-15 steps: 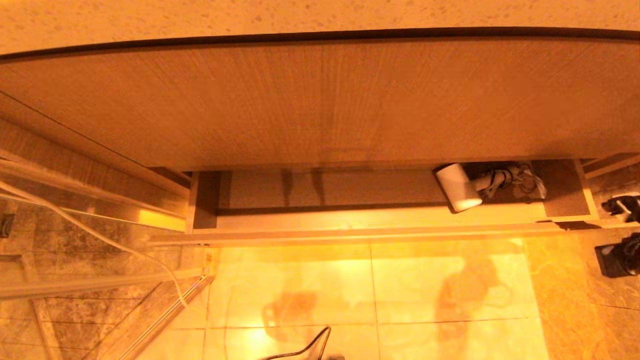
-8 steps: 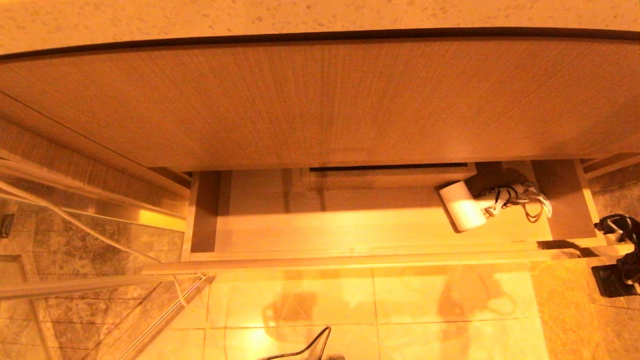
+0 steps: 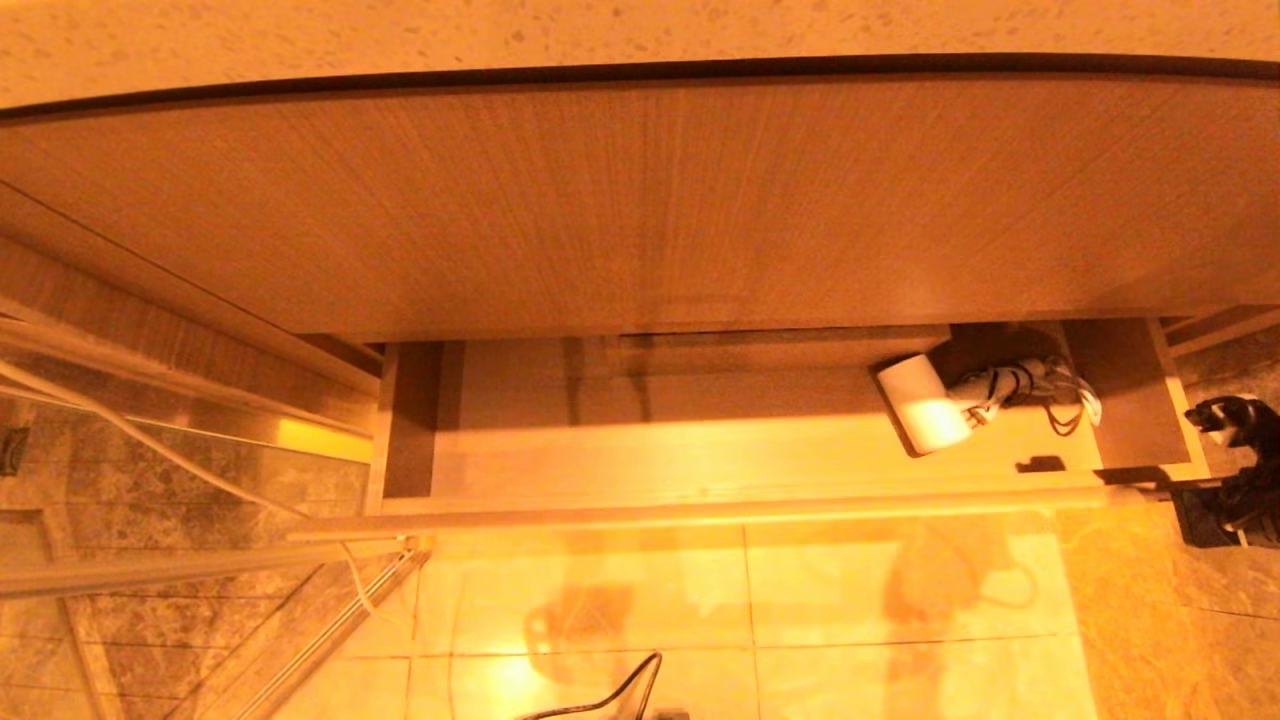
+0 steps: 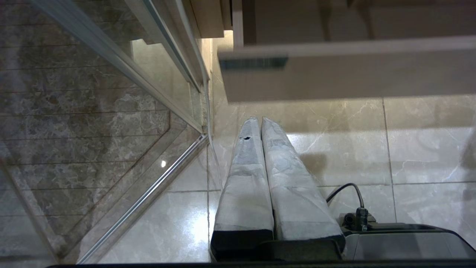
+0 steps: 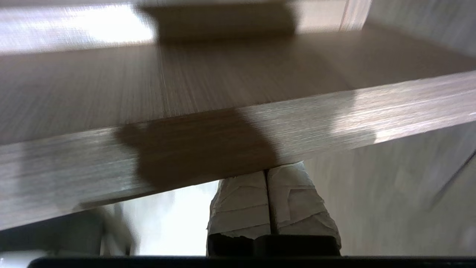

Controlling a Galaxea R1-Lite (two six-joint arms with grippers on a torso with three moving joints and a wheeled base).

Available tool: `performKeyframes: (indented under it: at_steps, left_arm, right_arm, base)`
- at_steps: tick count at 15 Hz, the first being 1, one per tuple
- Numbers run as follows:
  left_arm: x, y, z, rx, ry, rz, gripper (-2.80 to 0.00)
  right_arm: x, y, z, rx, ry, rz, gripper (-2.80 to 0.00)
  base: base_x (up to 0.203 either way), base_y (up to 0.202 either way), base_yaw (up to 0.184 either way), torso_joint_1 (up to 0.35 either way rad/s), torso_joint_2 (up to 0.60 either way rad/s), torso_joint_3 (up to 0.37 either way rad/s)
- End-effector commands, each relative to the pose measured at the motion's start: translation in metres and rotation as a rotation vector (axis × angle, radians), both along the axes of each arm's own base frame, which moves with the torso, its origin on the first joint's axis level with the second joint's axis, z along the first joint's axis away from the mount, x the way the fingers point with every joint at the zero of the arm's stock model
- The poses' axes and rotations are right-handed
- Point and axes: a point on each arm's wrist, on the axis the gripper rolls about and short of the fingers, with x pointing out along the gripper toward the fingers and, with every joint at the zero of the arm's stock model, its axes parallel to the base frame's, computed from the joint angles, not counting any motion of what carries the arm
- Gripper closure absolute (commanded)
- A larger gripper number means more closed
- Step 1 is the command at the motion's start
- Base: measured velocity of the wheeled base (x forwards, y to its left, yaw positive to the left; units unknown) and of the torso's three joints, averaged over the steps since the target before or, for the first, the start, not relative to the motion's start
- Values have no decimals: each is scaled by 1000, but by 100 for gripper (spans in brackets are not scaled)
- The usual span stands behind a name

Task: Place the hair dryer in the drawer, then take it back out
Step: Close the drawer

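Note:
The drawer (image 3: 700,505) stands pulled out below the taller wood panel, its pale interior lit. The white hair dryer (image 3: 922,402) lies inside near the drawer's right end, barrel toward the front, with its bound cord (image 3: 1030,385) trailing right. My right gripper (image 3: 1190,495) sits at the drawer's front right corner. In the right wrist view its taped fingers (image 5: 241,208) are shut, tips tucked under the drawer front (image 5: 223,141). My left gripper (image 4: 260,121) is shut and empty, low over the floor in front of the drawer's left end (image 4: 334,74).
A taller wood panel (image 3: 640,200) and a speckled stone counter (image 3: 640,30) rise above the drawer. A glass shower door with a metal frame (image 3: 150,420) stands to the left. Glossy tiled floor (image 3: 750,600) lies in front.
The drawer slid out with the hair dryer in it, then came back in a little. My right gripper followed the front corner.

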Motion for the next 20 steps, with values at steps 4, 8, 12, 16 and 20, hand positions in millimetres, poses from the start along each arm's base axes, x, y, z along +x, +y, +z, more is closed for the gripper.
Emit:
performKeyframes:
  at_steps: [4,8,12,16,20]
  left_arm:
    - [0,0,0,0,-1,0,0]
    - [0,0,0,0,-1,0,0]
    - [0,0,0,0,-1,0,0]
    - [0,0,0,0,-1,0,0]
    - [0,0,0,0,-1,0,0]
  right_arm:
    - [17,-8,32,-105,-221,2,0]
    - [13,-3,40,-117,-249,15,0]
    - [6,4,49,-145,-284,31,0]
    - [-12,10,68,-283,-244,82,0]
    - [-44,33,100,-384,-280,164,0]
  base:
    - [0,0,0,0,0,0]
    - [0,0,0,0,0,0]
    - [0,0,0,0,0,0]
    - [0,0,0,0,0,0]
    - [0,0,0,0,0,0]
